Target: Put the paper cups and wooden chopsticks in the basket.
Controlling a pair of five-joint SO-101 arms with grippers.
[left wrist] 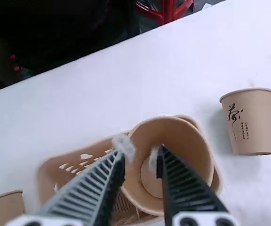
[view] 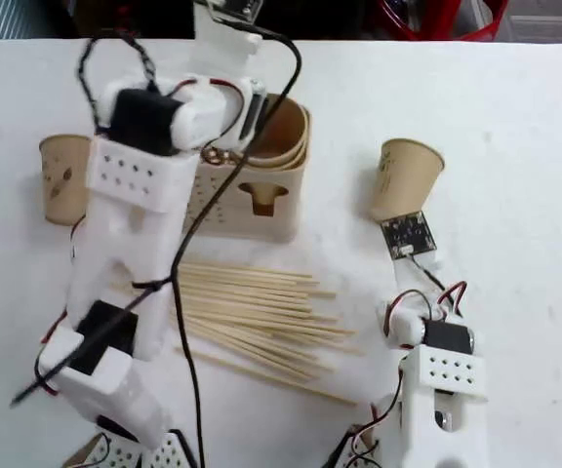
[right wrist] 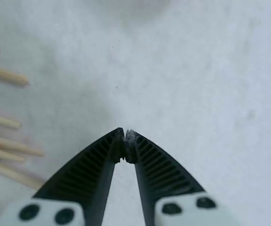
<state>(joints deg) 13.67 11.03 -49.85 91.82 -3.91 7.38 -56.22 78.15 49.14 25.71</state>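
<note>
**Fig. Paper cups and wooden chopsticks around the basket, left hand at a nested cup**

Nearest, on the arms' side of the basket point(view: 281, 219), the wooden chopsticks point(view: 261, 317) lie in a loose fan on the white counter point(view: 515, 117). They are thin, stiff, smooth pale sticks, light and apt to roll, and probably best pinched several at once across mid-length. The right hand point(right wrist: 125, 134), pressed together on nothing, hangs over bare counter beside their tips. The basket is rigid tan plastic with punched walls and a handle slot. Inside it sit nested cups point(left wrist: 182, 141). The left hand point(left wrist: 140, 147), partly spread, straddles the top cup's rim, one finger outside and one inside. Two loose cups lie on their sides, one on the basket's left point(view: 64, 180) and one on its right point(view: 406, 175). They are tapered kraft paper with thin walls and a rolled rim, light and easily crushed, so a gentle grip at the rim seems safest
</note>
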